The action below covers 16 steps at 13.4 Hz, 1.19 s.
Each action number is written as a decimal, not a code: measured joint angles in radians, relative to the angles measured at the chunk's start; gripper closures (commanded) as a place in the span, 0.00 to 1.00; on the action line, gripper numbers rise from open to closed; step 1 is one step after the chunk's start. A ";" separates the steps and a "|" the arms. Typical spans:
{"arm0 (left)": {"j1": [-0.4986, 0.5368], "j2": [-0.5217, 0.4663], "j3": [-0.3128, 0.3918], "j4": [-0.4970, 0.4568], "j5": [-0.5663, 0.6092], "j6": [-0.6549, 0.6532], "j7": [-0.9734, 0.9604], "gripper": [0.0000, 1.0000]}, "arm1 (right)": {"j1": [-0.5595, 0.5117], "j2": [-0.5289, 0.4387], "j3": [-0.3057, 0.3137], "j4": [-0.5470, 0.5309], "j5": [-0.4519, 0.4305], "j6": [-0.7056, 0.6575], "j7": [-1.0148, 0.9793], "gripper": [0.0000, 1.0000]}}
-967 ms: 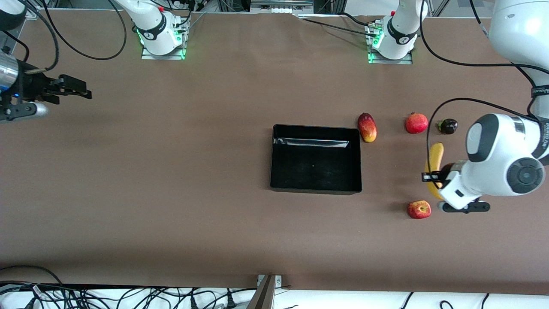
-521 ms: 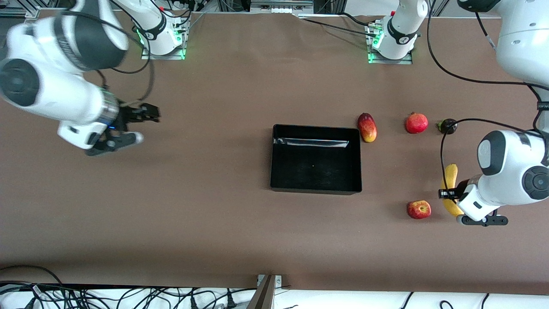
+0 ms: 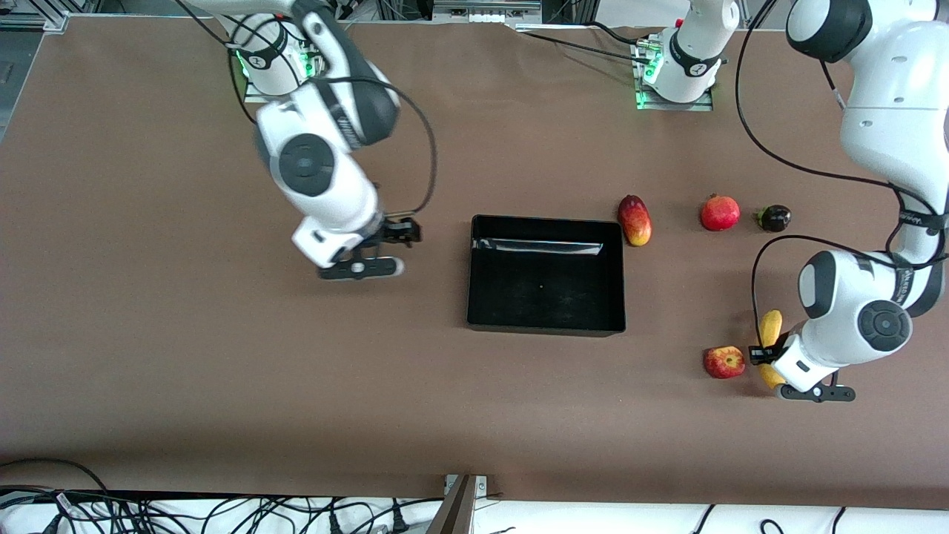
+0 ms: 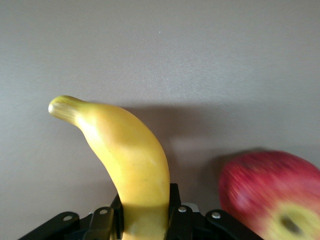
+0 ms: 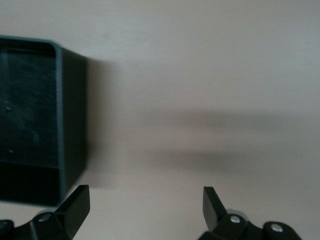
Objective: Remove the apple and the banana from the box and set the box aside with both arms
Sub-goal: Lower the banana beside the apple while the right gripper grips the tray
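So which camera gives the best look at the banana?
The left wrist view: the banana looks large in it, gripped between the left gripper's fingers beside the apple. The front view shows it small, partly hidden by the gripper. The right wrist view shows none of it.

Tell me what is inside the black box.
The black box holds no fruit; only its glossy floor with a light reflection shows. The right wrist view shows one corner, also bare. None of its floor is covered.
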<state>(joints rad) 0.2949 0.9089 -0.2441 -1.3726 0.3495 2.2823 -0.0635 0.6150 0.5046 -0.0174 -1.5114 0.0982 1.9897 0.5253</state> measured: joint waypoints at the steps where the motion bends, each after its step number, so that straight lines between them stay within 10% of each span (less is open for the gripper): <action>1: 0.001 0.014 0.003 0.001 0.002 0.028 0.000 1.00 | 0.035 0.029 0.001 0.001 0.004 0.054 0.042 0.07; 4: 0.001 0.015 0.009 0.002 0.002 0.041 0.000 0.96 | 0.101 0.116 0.002 0.003 0.019 0.215 0.126 0.34; 7: 0.001 0.015 0.010 0.002 0.002 0.041 0.000 0.36 | 0.134 0.207 0.003 0.005 0.019 0.358 0.183 0.96; 9: 0.001 0.015 0.013 0.003 0.003 0.045 0.001 0.00 | 0.154 0.245 0.003 0.007 0.019 0.385 0.197 1.00; 16: -0.051 -0.099 0.010 0.013 0.004 -0.153 -0.030 0.00 | 0.142 0.240 -0.013 0.021 0.019 0.369 0.200 1.00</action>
<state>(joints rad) 0.2444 0.8098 -0.2340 -1.3592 0.3530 2.1289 -0.0930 0.7575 0.7444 -0.0307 -1.4903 0.1174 2.3584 0.7248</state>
